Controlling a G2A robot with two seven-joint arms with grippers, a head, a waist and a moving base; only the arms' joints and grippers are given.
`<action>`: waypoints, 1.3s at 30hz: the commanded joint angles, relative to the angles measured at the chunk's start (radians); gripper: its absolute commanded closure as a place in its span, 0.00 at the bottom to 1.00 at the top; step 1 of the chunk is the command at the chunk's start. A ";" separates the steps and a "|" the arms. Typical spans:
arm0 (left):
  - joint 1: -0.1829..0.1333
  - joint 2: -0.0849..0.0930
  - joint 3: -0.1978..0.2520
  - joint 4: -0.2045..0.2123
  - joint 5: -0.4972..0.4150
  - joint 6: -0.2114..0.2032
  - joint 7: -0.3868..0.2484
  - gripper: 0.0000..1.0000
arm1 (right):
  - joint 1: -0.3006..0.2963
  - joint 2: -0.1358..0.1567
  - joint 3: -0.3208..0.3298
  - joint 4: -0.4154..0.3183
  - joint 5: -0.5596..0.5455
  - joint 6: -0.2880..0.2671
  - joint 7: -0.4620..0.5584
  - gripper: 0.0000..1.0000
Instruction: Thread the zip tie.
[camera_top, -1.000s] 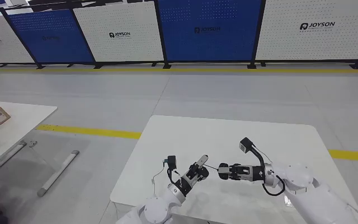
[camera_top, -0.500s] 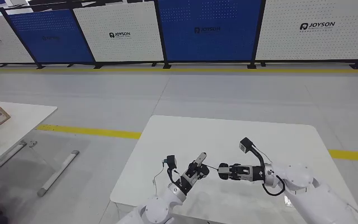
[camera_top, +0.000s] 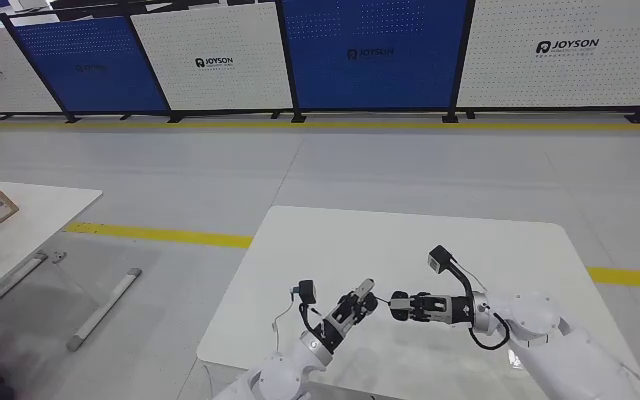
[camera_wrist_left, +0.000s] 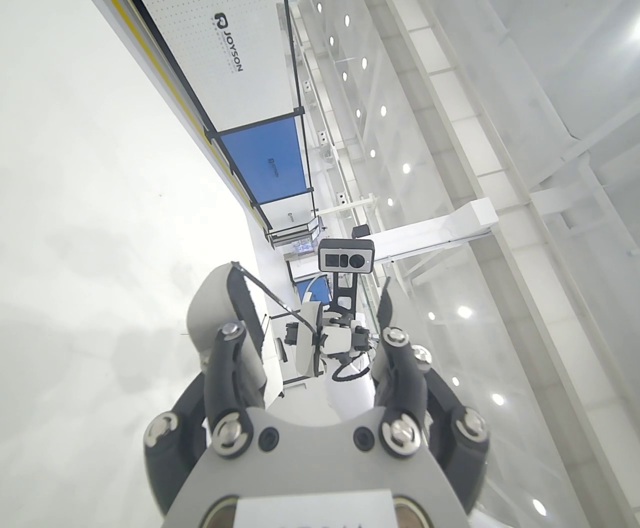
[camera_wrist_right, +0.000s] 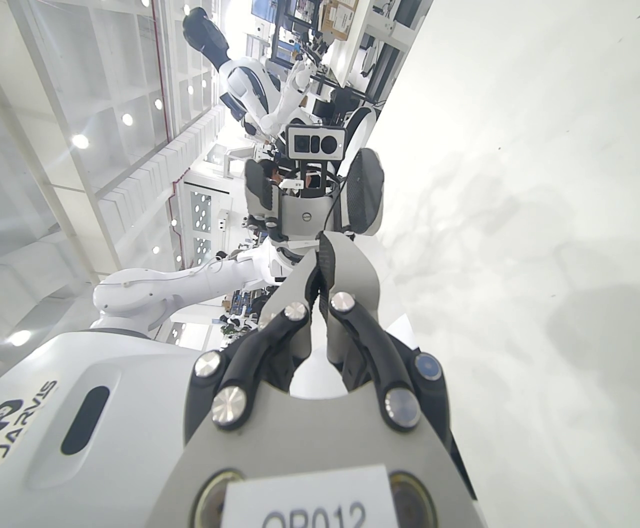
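Observation:
A thin black zip tie (camera_top: 380, 299) spans the short gap between my two grippers above the white table (camera_top: 420, 240), near its front edge. My right gripper (camera_top: 396, 305) is shut on one end of the tie, its fingertips pressed together (camera_wrist_right: 320, 242). My left gripper (camera_top: 364, 294) faces it with its fingers spread wide (camera_wrist_left: 309, 282). In the left wrist view the zip tie (camera_wrist_left: 272, 297) runs from the tip of one left finger (camera_wrist_left: 235, 300) across to the right gripper (camera_wrist_left: 305, 345) farther off. The tie's head is too small to make out.
The table top carries nothing else. A second white table (camera_top: 40, 210) stands at the left across the floor. Blue and white partition panels (camera_top: 370, 55) line the back of the room.
My left gripper has shifted slightly back and forth at the tie's free end. The right arm has kept still with the tie.

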 joint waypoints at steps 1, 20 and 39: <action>0.002 -0.001 -0.001 -0.002 0.003 -0.001 -0.006 0.68 | 0.000 0.000 0.000 0.000 0.000 0.000 0.000 1.00; 0.048 0.002 -0.040 -0.025 0.041 -0.041 -0.085 0.84 | 0.000 0.000 0.000 0.000 0.000 0.000 0.000 1.00; 0.041 -0.011 -0.039 -0.009 0.064 -0.026 -0.077 1.00 | 0.000 0.000 0.000 0.000 0.000 0.000 0.000 1.00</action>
